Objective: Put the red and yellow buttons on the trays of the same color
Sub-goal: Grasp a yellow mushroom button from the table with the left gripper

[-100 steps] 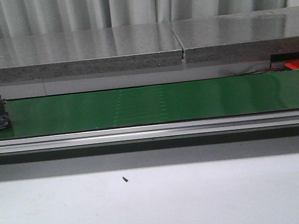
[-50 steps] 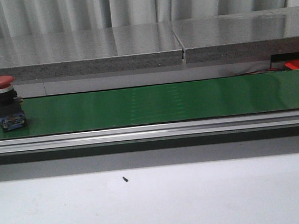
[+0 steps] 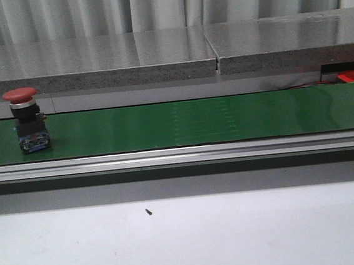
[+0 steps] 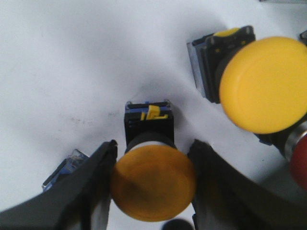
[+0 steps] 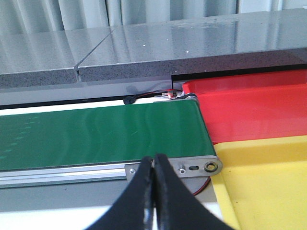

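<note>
Grey curtains hang behind the green conveyor belt [image 3: 195,121], where a red button [image 3: 25,119] is seen at nine o'clock. The left pincer [image 4: 151,184] is clamped on a yellow button [image 4: 152,182]; the right pincer [image 5: 154,165] is held together.

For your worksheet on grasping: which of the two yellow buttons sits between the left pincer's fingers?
The darker, shaded yellow button, flanked by both fingers; the brighter one lies clear beyond.
</note>
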